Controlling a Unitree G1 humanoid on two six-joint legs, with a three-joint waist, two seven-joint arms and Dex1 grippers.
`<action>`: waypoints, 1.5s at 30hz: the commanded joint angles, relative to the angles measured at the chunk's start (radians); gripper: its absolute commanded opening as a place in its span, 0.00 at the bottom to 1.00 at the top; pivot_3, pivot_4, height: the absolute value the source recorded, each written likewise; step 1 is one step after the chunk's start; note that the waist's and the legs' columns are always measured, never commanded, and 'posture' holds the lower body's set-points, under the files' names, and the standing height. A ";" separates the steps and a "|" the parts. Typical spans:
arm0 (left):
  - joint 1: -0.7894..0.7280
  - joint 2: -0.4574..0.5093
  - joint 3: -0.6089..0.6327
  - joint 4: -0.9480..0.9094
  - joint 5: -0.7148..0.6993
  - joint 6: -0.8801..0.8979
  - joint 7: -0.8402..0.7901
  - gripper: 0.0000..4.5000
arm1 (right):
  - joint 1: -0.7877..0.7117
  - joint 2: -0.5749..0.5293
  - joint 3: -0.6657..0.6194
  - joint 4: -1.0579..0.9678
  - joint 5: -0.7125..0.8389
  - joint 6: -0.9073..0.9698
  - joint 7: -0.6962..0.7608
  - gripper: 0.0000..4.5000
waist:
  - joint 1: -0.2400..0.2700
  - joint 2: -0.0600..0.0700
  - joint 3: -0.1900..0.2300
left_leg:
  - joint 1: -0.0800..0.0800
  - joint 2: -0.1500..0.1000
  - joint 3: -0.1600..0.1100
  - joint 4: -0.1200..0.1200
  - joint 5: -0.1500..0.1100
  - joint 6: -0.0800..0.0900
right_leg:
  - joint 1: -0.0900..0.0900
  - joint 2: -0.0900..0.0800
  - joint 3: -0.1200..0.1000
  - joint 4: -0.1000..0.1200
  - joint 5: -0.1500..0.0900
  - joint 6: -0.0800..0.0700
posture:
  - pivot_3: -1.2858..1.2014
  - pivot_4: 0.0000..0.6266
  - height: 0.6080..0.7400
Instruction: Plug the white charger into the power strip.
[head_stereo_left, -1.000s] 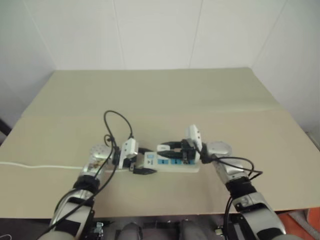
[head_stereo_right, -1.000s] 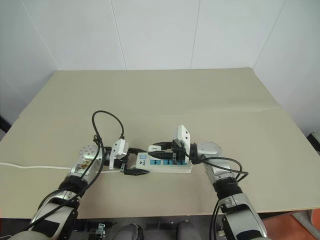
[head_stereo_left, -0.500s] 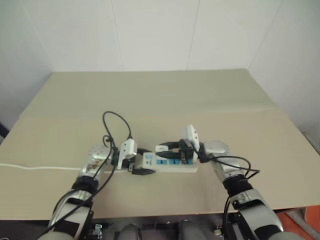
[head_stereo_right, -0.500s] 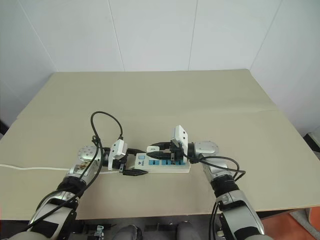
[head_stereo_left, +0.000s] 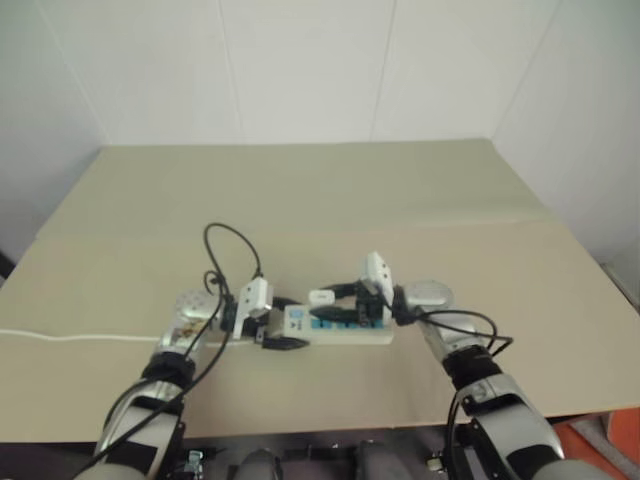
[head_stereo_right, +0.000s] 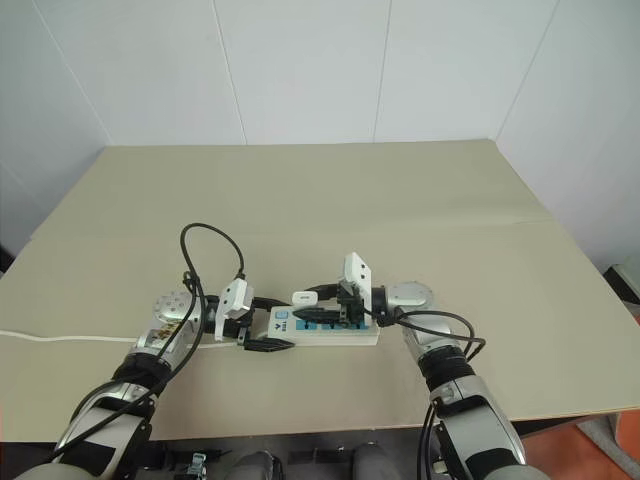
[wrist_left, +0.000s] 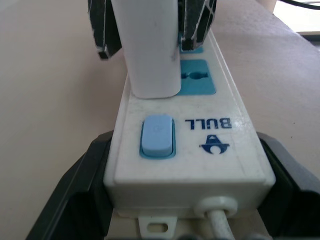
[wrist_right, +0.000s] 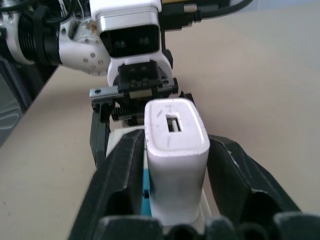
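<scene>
The power strip lies on the table, a white bar with blue sockets. My left gripper is shut on its switch end, one black finger pressed against each long side. The white charger stands upright in the socket next to the blue switch. My right gripper reaches in from the right. Its fingers flank the charger with slim gaps on both sides, so it is open.
The strip's thin white cord runs left off the beige table. A black cable loop arches above my left wrist. White walls close the table's far side and right side.
The right gripper's fingers look slightly wider apart around the charger than before. The strip, the charger and the left gripper keep their places; the camera has shifted a little.
</scene>
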 joint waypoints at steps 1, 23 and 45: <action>0.004 0.004 -0.011 -0.019 0.000 -0.005 -0.011 0.74 | 0.050 -0.002 0.023 0.070 -0.054 -0.011 -0.014 0.83 | 0.000 0.000 0.000 | 0.000 0.000 0.000 0.000 0.000 0.000 | 0.000 0.000 0.000 0.000 0.000 0.000 | 0.52 0.24 1.00; -0.017 0.220 0.119 -0.417 -0.374 0.441 -0.143 0.99 | 0.102 -0.207 -0.114 -0.264 0.063 0.084 0.029 1.00 | 0.019 0.000 0.005 | -0.012 0.000 -0.002 0.000 0.000 0.000 | -0.008 -0.001 -0.002 -0.004 0.000 0.000 | 0.52 0.24 1.00; 0.068 0.505 0.059 -0.200 -0.337 0.130 -0.144 0.99 | 0.511 -0.781 -0.519 -0.569 0.154 0.069 0.171 1.00 | 0.022 0.009 0.020 | -0.021 0.000 0.001 0.000 0.000 0.000 | -0.019 -0.001 -0.001 -0.003 0.000 0.000 | 0.52 0.24 1.00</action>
